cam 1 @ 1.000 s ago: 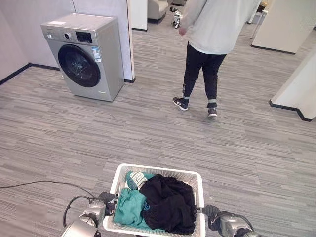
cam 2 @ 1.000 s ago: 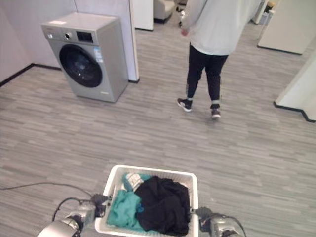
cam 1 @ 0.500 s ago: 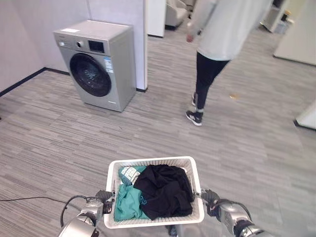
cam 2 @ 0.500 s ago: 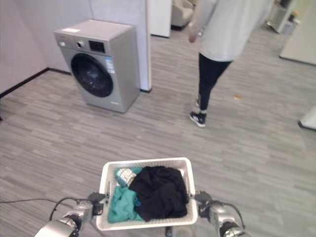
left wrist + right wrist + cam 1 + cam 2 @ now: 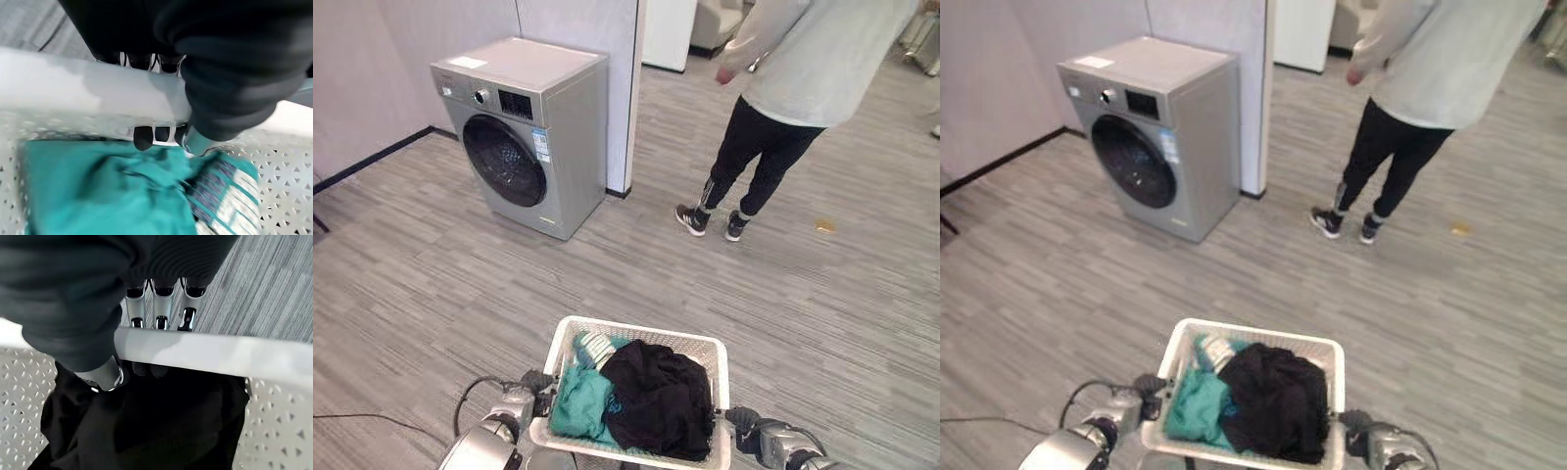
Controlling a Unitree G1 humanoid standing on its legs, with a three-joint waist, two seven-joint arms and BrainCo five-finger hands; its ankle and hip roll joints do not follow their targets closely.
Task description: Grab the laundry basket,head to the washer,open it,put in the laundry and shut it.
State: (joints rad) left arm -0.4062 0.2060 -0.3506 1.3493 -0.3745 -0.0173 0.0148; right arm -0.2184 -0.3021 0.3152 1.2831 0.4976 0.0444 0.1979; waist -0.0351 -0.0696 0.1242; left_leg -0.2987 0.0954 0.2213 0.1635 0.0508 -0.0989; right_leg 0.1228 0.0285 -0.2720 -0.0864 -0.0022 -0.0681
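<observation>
Washer (image 5: 530,134) sits far-left of the laundry basket (image 5: 642,335), door (image 5: 504,161) closed, facing back toward robot, slightly left. Basket carried low in front of robot, well apart from washer, teal cloth (image 5: 579,399) on its left side, black garment (image 5: 658,397) on the right. Left hand (image 5: 161,132) fingers curled over basket's left rim, right hand (image 5: 156,313) fingers hooked over right rim, both clamped. Person (image 5: 793,88) stands right of washer, beyond basket, near the walking path.

Risks: path to washer passes close to person, collision if either drifts. Rim-only hold, basket could tip w/ gait sway and spill clothes. Basket long axis runs roughly left to right across robot's front, far side angled slightly right of washer, so needs a left turn.
</observation>
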